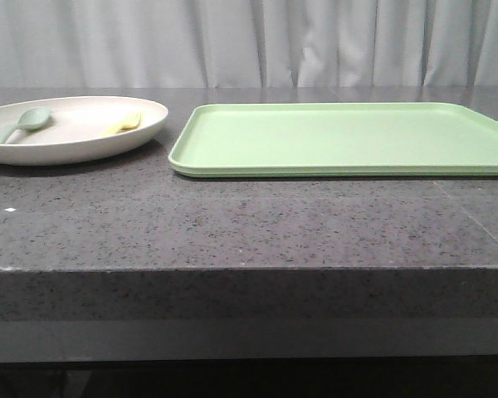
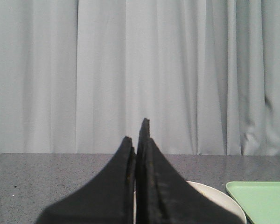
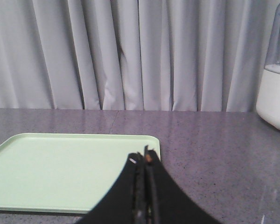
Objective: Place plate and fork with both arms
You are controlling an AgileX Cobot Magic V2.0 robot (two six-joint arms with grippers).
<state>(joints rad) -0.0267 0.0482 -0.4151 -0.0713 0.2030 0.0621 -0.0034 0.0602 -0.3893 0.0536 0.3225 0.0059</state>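
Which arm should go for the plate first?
Left. The plate lies on the table's left side, its rim showing just past the left end effector; the right end effector faces the green tray.

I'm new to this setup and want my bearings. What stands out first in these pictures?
The big light-green tray fills the table's right side. Left of it sits the cream plate, holding a yellow fork and a grey-green spoon. Both grippers, left and right, are shut.

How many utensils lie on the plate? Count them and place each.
2. The spoon lies on the left part of the plate; the fork lies toward its right side. Others may hide behind the rim.
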